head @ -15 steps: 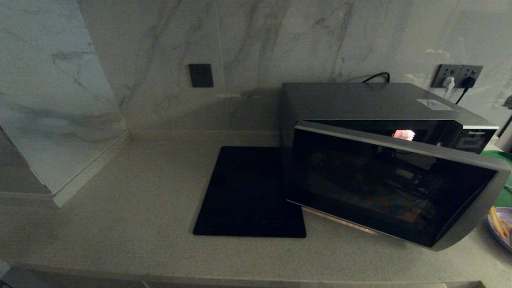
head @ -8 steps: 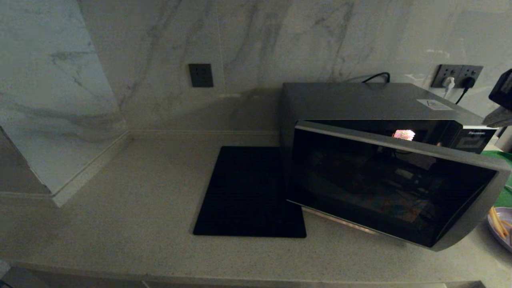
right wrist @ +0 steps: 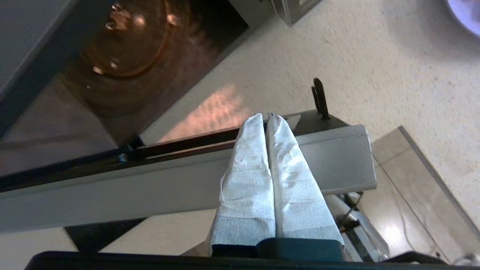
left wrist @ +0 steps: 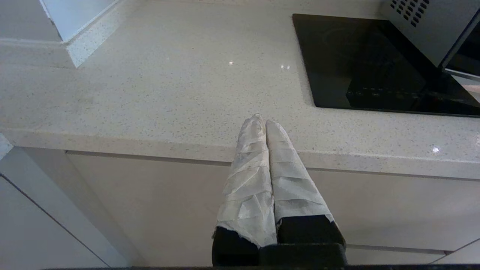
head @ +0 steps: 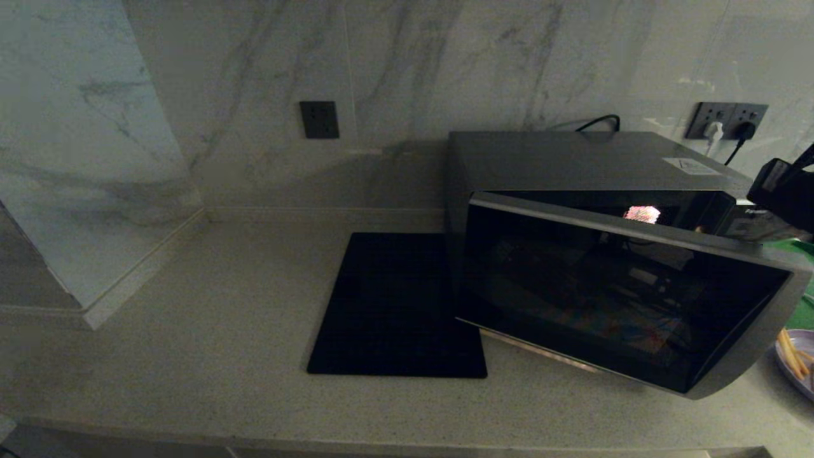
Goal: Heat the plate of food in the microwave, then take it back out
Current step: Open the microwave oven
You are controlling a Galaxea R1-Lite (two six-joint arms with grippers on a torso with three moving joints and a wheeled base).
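The silver-grey microwave (head: 572, 159) stands on the counter with its dark glass door (head: 623, 292) swung partly open. Its glass turntable (right wrist: 127, 45) shows inside, bare. The lilac plate of fries (head: 795, 362) lies on the counter at the far right, beyond the door's free end; its rim (right wrist: 467, 15) also shows in the right wrist view. My right arm (head: 783, 191) reaches in from the right at the microwave's upper front corner. My right gripper (right wrist: 265, 117) is shut and empty, hovering over the door's top edge (right wrist: 168, 187). My left gripper (left wrist: 262, 120) is shut and empty, parked below the counter's front edge.
A flat black square mat (head: 397, 305) lies left of the microwave. A green tray (head: 802, 312) sits behind the door at the right edge. Wall sockets (head: 725, 121) with plugged cables are behind the microwave. A marble wall block closes the counter's left end.
My right arm has come into the head view from the right edge, moving down and left toward the microwave's upper right corner. The door, the plate and the left arm have not moved.
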